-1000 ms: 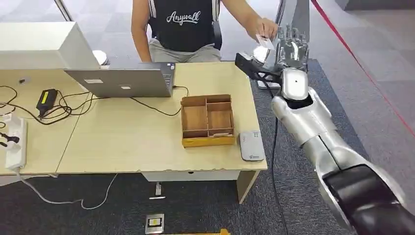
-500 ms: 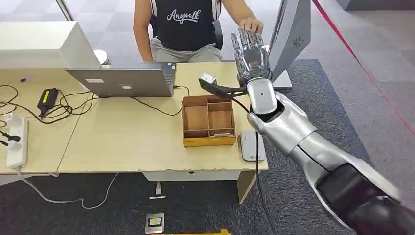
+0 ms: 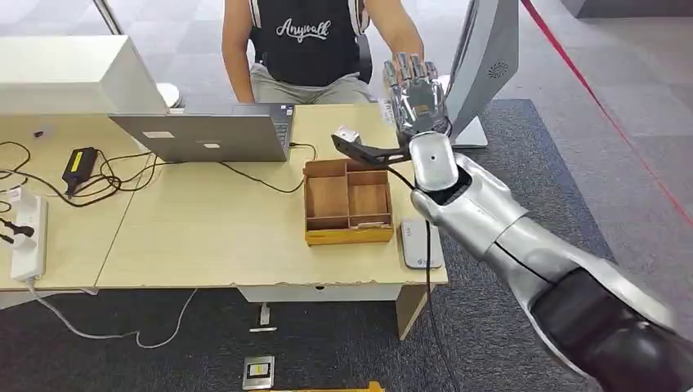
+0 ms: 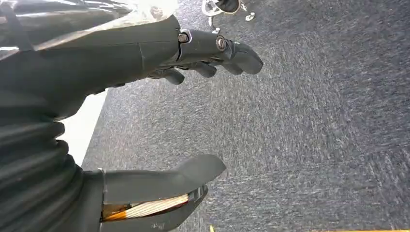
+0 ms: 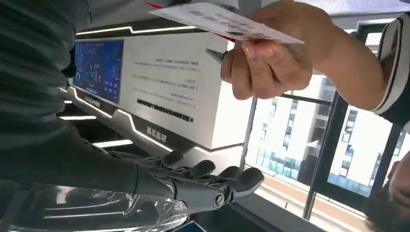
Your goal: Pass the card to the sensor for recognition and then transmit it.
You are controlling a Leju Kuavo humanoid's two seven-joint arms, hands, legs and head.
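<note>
- Card (image 5: 227, 21) sits pinched in a person's hand (image 5: 270, 63) at the counter's (image 3: 204, 237) far edge, just beside your right hand (image 3: 417, 90); long axis runs roughly along the fingers.
- Right hand: fingers spread, holding nothing, not touching the card.
- Left hand (image 4: 193, 53) hangs over carpet, open, empty; right is far nearer.

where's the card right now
In the right wrist view the card is pinched in a person's hand, apart from the robot's right hand.
</note>
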